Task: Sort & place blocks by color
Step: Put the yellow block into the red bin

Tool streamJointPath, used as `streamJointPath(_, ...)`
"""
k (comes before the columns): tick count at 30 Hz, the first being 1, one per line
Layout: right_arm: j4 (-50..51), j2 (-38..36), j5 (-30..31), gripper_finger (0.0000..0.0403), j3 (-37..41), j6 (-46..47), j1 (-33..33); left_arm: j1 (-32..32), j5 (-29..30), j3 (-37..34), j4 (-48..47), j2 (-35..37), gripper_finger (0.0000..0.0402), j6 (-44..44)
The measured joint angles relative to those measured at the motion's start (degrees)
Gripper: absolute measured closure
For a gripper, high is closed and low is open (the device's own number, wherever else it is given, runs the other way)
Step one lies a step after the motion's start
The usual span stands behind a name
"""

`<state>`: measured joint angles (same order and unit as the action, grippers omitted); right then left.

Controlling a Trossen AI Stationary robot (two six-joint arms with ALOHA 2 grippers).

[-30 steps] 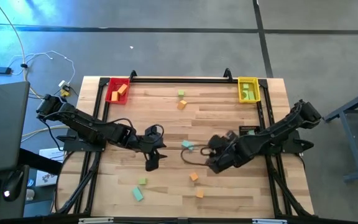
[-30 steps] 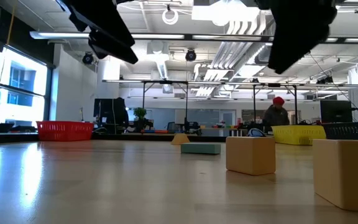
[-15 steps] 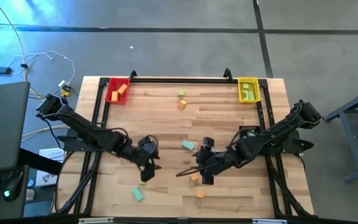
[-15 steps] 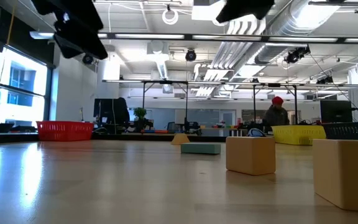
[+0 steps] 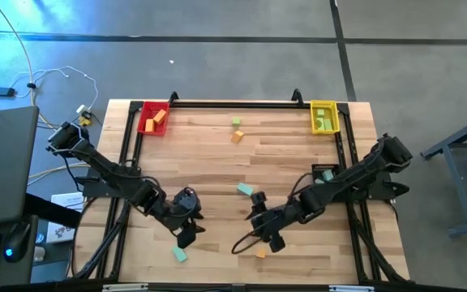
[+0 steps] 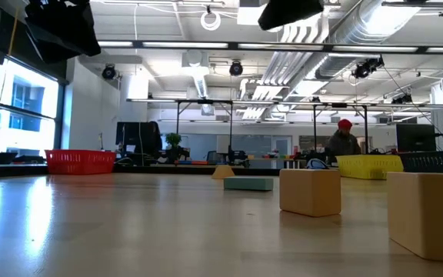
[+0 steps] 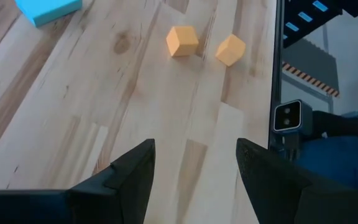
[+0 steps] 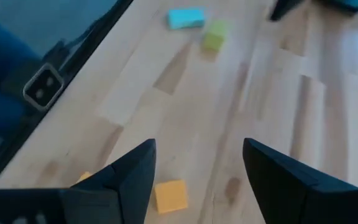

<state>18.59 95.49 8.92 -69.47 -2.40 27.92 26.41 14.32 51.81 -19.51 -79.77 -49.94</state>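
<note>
tabletop [image 5: 298, 154]: wood. left gripper [image 5: 183, 237], fingers spread, empty, just beside a teal block [image 5: 180, 255] near the front edge. right gripper [image 5: 272, 241], fingers spread, empty, just above an orange block [image 5: 260, 253]. red tray [image 5: 143, 126] and yellow tray [image 5: 314, 127] at the far corners; other blocks scattered between.

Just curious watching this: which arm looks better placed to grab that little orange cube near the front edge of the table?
Probably the right. Its open claw hangs close beside the orange cube, and its wrist view shows that cube just ahead. The left claw, also open, is nearer the teal block.
</note>
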Motion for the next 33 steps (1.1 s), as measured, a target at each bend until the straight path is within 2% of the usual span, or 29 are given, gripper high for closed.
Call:
streamJointPath(17,0.6,10.1,-3.3,0.0176,0.0,0.0,0.0,0.0,0.3,0.0,-0.1,0.0,0.0190,1.1)
streamJointPath(33,0.9,15.8,-2.7,0.0176,0.0,0.0,-0.1,0.0,1.2,0.0,-0.2,0.0,0.0190,2.1)
